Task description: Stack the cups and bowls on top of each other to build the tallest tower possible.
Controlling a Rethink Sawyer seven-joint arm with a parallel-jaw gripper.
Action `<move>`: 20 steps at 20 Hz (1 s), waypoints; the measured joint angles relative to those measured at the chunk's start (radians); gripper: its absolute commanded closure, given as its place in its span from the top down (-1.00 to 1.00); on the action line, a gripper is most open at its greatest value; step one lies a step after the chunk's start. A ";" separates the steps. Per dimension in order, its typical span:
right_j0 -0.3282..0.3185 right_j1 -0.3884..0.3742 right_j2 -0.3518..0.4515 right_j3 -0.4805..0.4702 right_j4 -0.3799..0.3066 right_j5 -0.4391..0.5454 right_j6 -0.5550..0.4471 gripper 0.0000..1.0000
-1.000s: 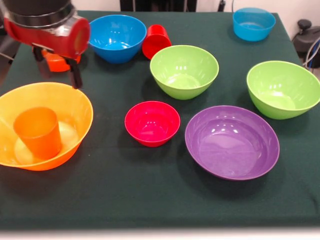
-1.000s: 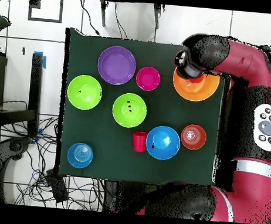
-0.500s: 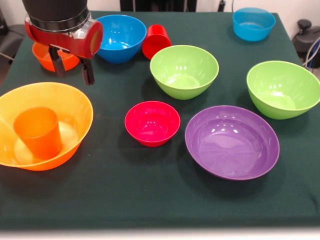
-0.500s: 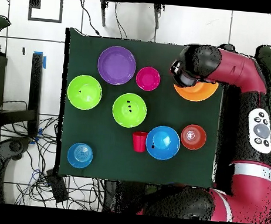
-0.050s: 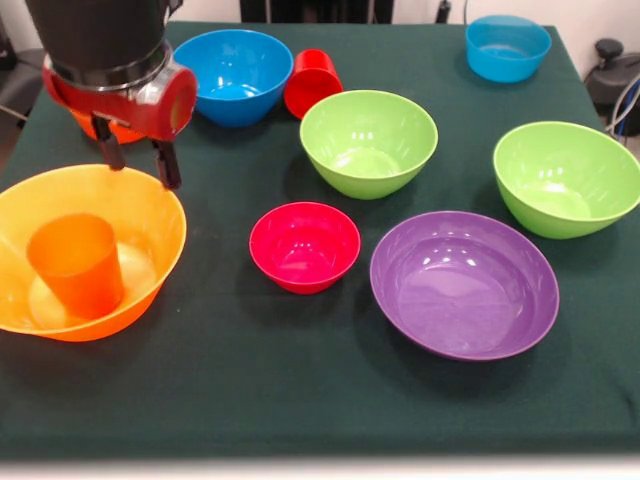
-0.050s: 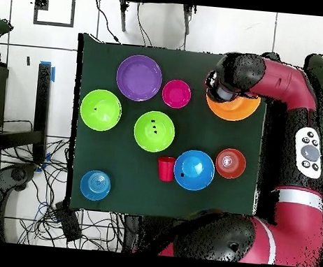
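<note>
The gripper (image 5: 135,163) hangs over the far rim of the big orange bowl (image 5: 150,215), its two dark fingers (image 5: 165,165) spread apart with nothing between them, their tips just above that rim. Inside the big orange bowl the orange cup (image 5: 77,264) stands upright, mouth up, leaning toward the bowl's near side. Behind the gripper, largely hidden by the red wrist, sits the small orange bowl (image 5: 120,130). Beside the big orange bowl, on the green tablecloth (image 5: 300,390), the small crimson bowl (image 5: 304,246) rests by itself, apart from the rest. The wide purple bowl (image 5: 464,284) lies just beyond the crimson one, farther from the big orange bowl. Behind the crimson bowl stands a lime green bowl (image 5: 368,142), and the second lime green bowl (image 5: 565,177) is well out past the purple one. Toward the table's far side a blue bowl (image 5: 234,75) has the red cup (image 5: 312,84) lying on its side against it, and the other blue bowl (image 5: 507,47) sits in the far corner, well apart from the big orange bowl.
</note>
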 measured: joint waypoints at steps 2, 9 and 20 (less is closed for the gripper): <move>0.001 0.019 -0.001 -0.025 -0.001 0.000 0.000 1.00; 0.009 0.054 -0.005 -0.078 -0.027 0.000 0.000 1.00; 0.010 0.055 -0.005 -0.080 -0.033 0.000 0.000 1.00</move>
